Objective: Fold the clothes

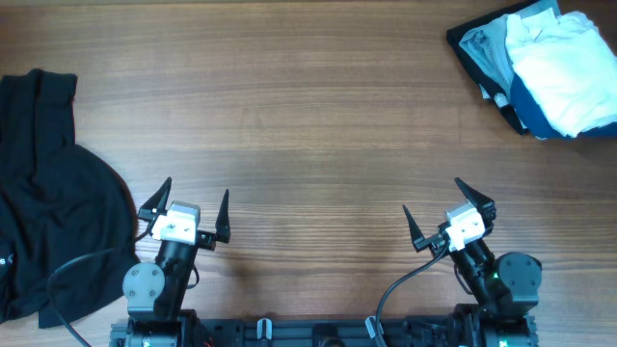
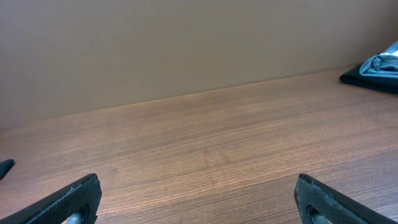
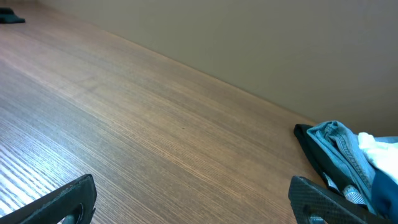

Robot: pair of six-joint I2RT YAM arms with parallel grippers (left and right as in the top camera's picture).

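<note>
A crumpled black garment (image 1: 48, 183) lies at the left edge of the wooden table (image 1: 308, 116). A stack of folded clothes (image 1: 545, 63), with white, grey-blue and dark pieces, sits at the far right corner; it shows in the left wrist view (image 2: 376, 68) and the right wrist view (image 3: 348, 162). My left gripper (image 1: 188, 204) is open and empty near the front edge, just right of the black garment. My right gripper (image 1: 443, 212) is open and empty near the front right. Both sets of fingers show wide apart over bare wood (image 2: 199, 199) (image 3: 193, 202).
A plain beige wall stands behind the table's far edge. A black cable (image 1: 67, 280) loops over the black garment by the left arm's base. Bare wood lies between the two piles.
</note>
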